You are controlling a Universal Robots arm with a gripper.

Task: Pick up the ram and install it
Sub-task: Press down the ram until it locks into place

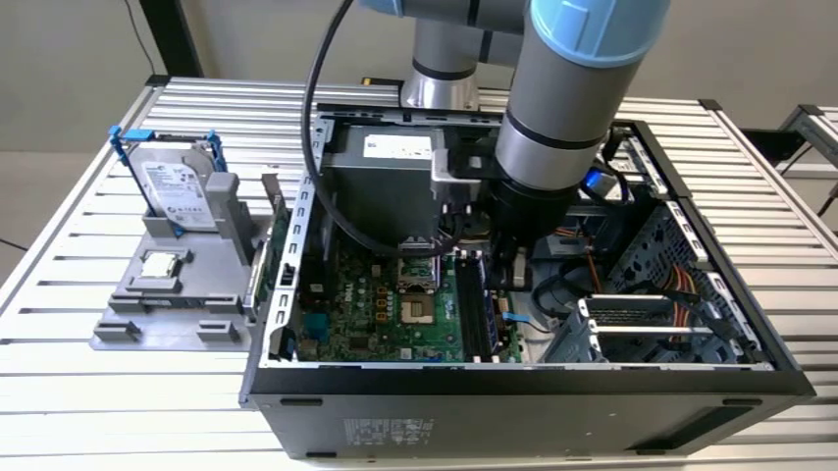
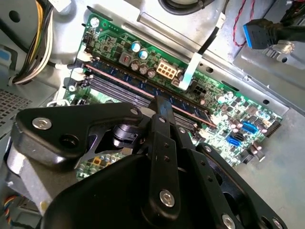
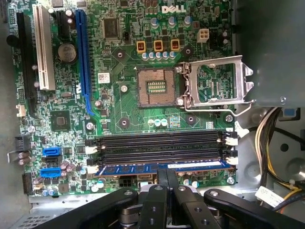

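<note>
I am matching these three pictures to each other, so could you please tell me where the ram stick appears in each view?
Exterior view: the ram stands among the black slots, at the motherboard's edge toward the exterior view's right, below the arm.
First wrist view: the ram lies along the slot nearest the gripper, fingers at its middle.
Second wrist view: the ram runs diagonally beside the black slots, meeting the gripper.
Shared landmark: the black slots.

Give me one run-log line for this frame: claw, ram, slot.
claw: closed on ram | ram: lying along the outermost black slot, nearest board edge | other slots: empty | CPU socket: open, empty
</note>
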